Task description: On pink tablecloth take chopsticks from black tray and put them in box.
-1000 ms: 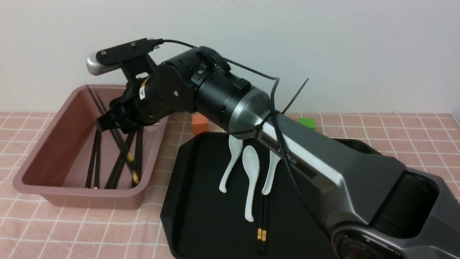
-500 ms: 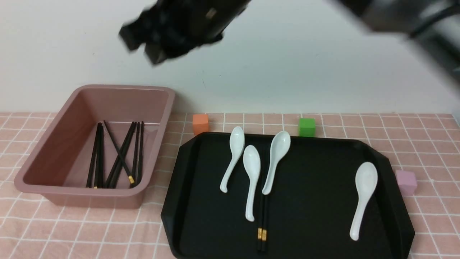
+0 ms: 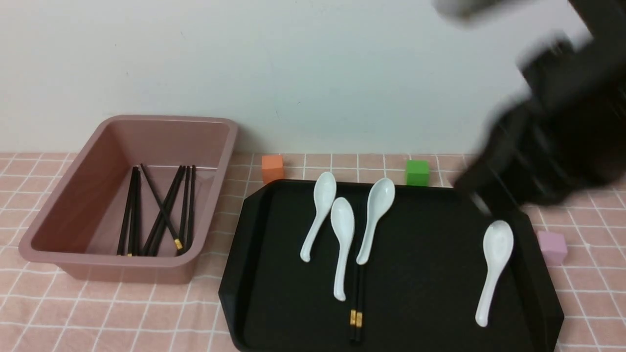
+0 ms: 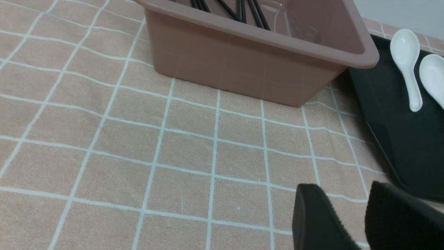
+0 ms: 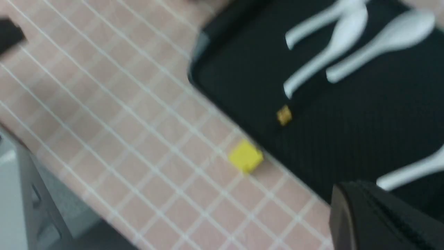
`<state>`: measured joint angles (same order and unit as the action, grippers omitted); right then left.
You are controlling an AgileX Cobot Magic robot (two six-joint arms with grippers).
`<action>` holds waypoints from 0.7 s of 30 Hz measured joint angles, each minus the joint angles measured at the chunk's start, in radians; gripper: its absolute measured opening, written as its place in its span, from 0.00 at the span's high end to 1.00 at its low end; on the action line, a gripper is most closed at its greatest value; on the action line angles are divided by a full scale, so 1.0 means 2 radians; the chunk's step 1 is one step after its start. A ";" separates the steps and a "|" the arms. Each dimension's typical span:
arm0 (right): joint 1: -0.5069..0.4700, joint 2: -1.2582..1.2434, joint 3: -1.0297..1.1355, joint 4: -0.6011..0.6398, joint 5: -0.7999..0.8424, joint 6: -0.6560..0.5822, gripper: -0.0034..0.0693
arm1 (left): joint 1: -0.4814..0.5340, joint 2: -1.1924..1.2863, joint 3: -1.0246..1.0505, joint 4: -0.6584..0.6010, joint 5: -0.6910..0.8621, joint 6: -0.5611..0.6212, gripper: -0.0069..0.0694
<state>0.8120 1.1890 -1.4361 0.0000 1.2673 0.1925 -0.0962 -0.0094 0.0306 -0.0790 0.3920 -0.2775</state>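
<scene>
Front view shows me the black tray (image 3: 420, 303) on the pink tablecloth (image 3: 112, 318), its pair of gold-banded chopsticks (image 3: 357, 293) lying among white spoons (image 3: 342, 225). More black chopsticks lie inside the mauve box (image 3: 122, 269), one crossing others. My right claw (image 5: 357, 184), blurred in front view, has its fingers together, with nothing between them. My left claw (image 4: 340, 187) stands apart over the cloth, near the box.

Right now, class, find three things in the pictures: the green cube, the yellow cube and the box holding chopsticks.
Green cube (image 3: 417, 173): front view, its front face.
Yellow cube (image 5: 245, 158): right wrist view, its top.
Box (image 3: 127, 272): front view, its outer near wall.
</scene>
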 joint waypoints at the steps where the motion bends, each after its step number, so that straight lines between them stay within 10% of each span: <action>1: 0.000 -0.012 0.022 0.000 0.000 0.002 0.97 | 0.000 0.000 0.000 0.000 0.000 0.000 0.60; 21: -0.053 -0.138 0.172 -0.016 -0.028 -0.019 0.97 | 0.000 0.000 0.000 0.000 0.000 0.000 0.60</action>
<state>0.7058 0.9129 -1.0929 -0.0321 1.2109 0.1540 -0.0962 -0.0094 0.0306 -0.0790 0.3920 -0.2775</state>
